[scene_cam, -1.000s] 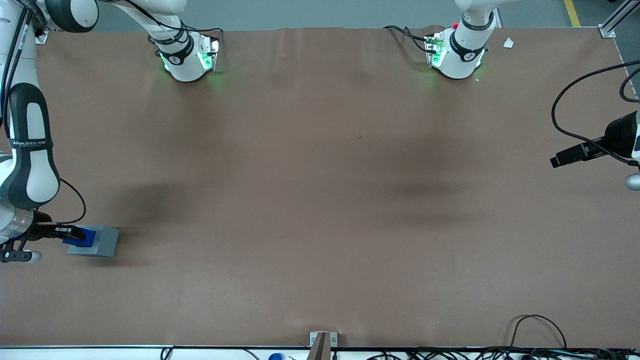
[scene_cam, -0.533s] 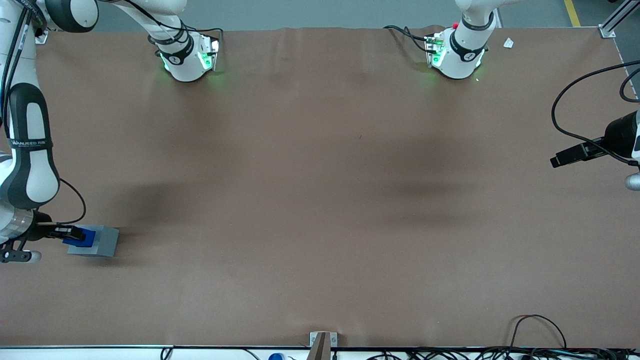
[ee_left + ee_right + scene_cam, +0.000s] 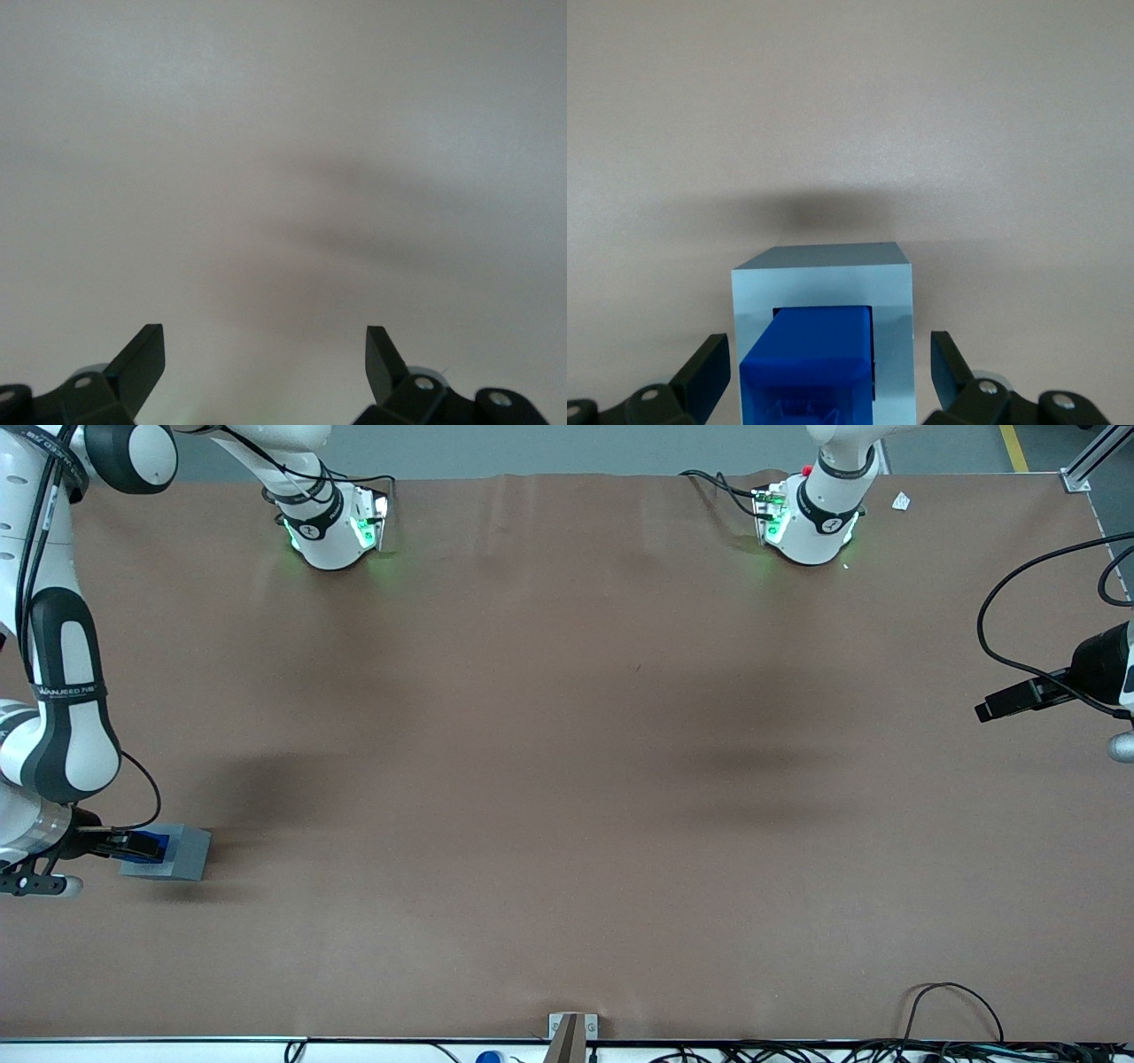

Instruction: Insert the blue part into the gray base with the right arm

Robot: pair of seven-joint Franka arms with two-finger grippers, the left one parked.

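Observation:
The blue part (image 3: 153, 842) stands in the square recess of the gray base (image 3: 188, 856), near the working arm's end of the table. In the right wrist view the blue part (image 3: 811, 354) sits in the gray base (image 3: 824, 270), with its upper portion sticking out. My right gripper (image 3: 133, 843) is level with the part. It is open (image 3: 828, 359): its fingers (image 3: 710, 359) stand wide on either side of the gray base, apart from both blocks. The right arm (image 3: 62, 717) reaches down beside the base.
The brown table cover (image 3: 567, 779) stretches toward the parked arm's end. Two green-lit arm bases (image 3: 332, 527) (image 3: 806, 522) stand at the edge farthest from the front camera. Cables (image 3: 948, 1010) and a small bracket (image 3: 571, 1032) lie at the nearest edge.
The blue part has not moved in the gray base. The right arm's forearm has shifted a little toward the table's middle and its wrist has dropped.

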